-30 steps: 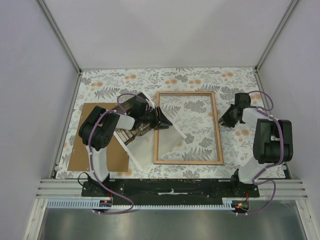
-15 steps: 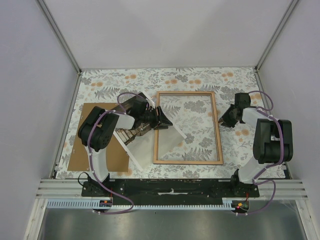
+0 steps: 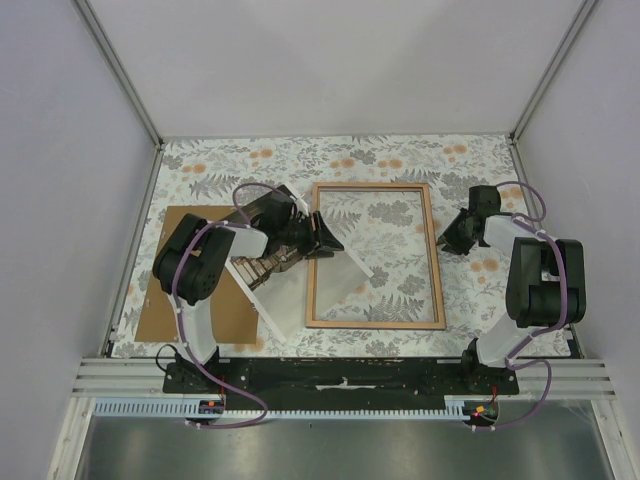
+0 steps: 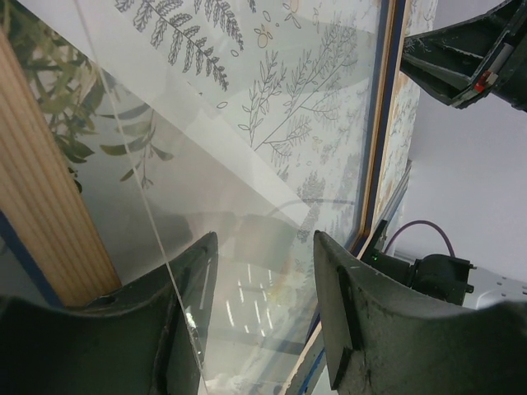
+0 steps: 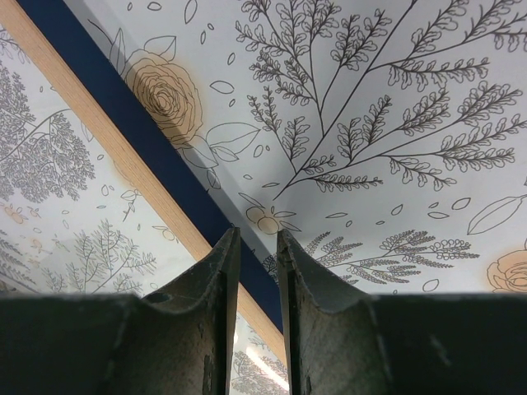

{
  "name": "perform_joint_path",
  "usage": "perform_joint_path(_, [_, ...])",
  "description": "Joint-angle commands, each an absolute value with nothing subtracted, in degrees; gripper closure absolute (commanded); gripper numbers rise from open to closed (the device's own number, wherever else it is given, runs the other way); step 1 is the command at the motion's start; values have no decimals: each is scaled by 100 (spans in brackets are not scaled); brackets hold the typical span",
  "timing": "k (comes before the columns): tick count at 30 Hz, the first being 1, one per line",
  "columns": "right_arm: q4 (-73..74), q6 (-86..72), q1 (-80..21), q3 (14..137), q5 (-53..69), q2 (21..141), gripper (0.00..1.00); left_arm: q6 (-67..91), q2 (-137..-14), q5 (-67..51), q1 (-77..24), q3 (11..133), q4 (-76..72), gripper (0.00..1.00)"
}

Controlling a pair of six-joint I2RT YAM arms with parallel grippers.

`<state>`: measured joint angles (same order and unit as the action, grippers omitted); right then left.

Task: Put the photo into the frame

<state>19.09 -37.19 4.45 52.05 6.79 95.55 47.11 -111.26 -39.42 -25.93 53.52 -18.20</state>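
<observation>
The frame (image 3: 375,324) was seen lying flat on the worktop (image 3: 400,160), wood-coloured back upward, glass in place. The photo (image 3: 320,295) was laid aslant beneath the frame's left rail, printed side showing. 1 corner reached under the glass and the rest hung out to the left, toward a brown board (image 3: 180,290).

The left tool (image 3: 325,240) was placed at the photo's upper edge, just over the left rail. In the wrist view its fingers (image 4: 185,313) were held spread, with a thin sheet edge running beside 1 of them, and no pinch on the photo could be made out. The right tool (image 3: 447,238) was held just outside the frame's right rail, its 2 fingers pressed nearly together on nothing.

The step in hand was judged to be the seating of the photo in the opening, with little of it done. For the next move, the sheet would need to be slid rightward, turned square to the rails, and laid flat under the glass. The frame might need to be steadied by the right tool.
</observation>
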Motion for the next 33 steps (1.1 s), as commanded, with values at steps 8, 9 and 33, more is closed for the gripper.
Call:
perform_joint_path(8, [2074, -3604, 387, 5221, 642, 9659, 68, 4368, -10732, -3885, -2479, 5256, -1758, 43])
perform_joint_path(9, [2074, -3604, 387, 5221, 624, 9659, 68, 4377, -10723, -3885, -2461, 5247, -1749, 43])
perform_joint_path(33, [2083, -3586, 378, 5221, 598, 9659, 68, 4289, -10556, -3858, -2329, 5054, -1635, 43])
